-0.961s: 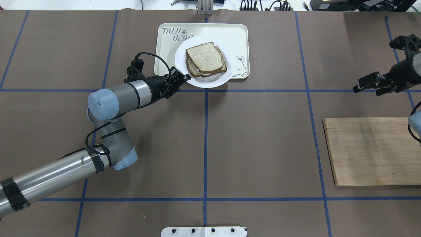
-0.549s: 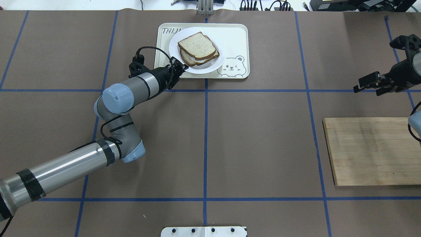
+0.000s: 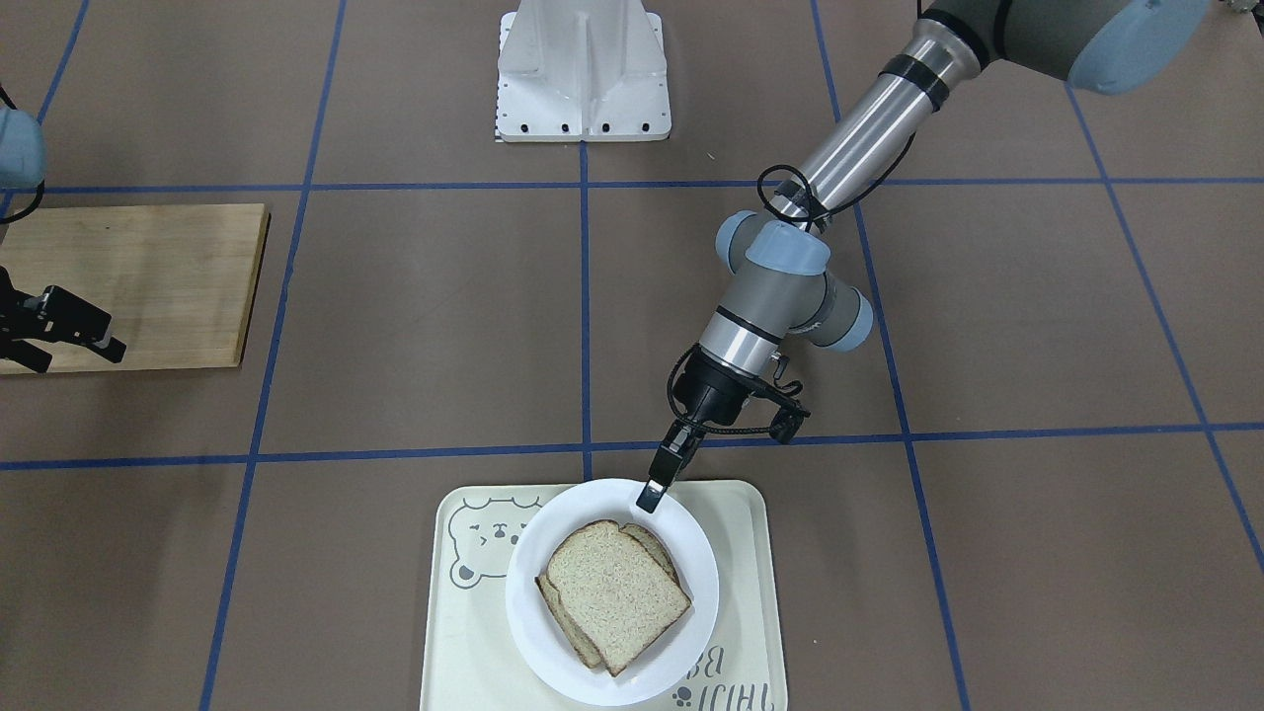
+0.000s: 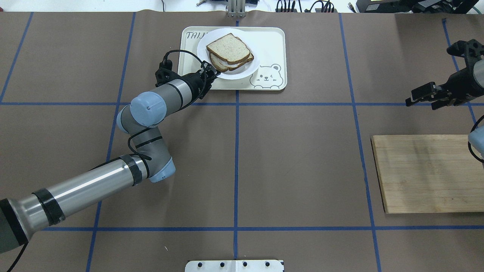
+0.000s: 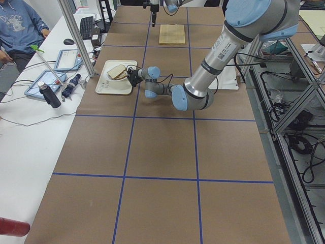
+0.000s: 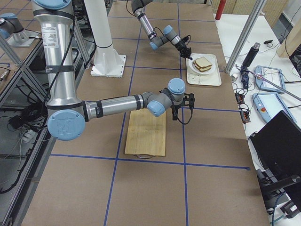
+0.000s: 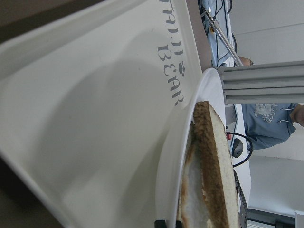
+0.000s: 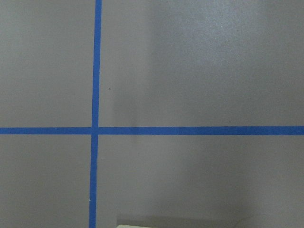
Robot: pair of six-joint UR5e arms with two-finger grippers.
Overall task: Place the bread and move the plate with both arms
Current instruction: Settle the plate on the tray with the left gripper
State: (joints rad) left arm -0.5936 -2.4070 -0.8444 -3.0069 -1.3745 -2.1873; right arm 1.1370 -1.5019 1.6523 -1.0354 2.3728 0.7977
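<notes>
Moved up-frame over the tray [image 4: 272, 41] since a second ago: plate [image 4: 246, 71], left gripper [image 4: 213, 74] clamped on its lower-left rim.
Bread [image 4: 228, 47] stacked atop another slice at upper centre; right gripper [image 4: 413, 99] parted and empty at right edge. Risks tipping under the one-sided pinch and sliding the stack off, or catching the tray lip if lowered tilted.

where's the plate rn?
Overhead view: far side, centre. The plate is over the middle of the bear tray, with the left gripper pinching its near-left rim.
</notes>
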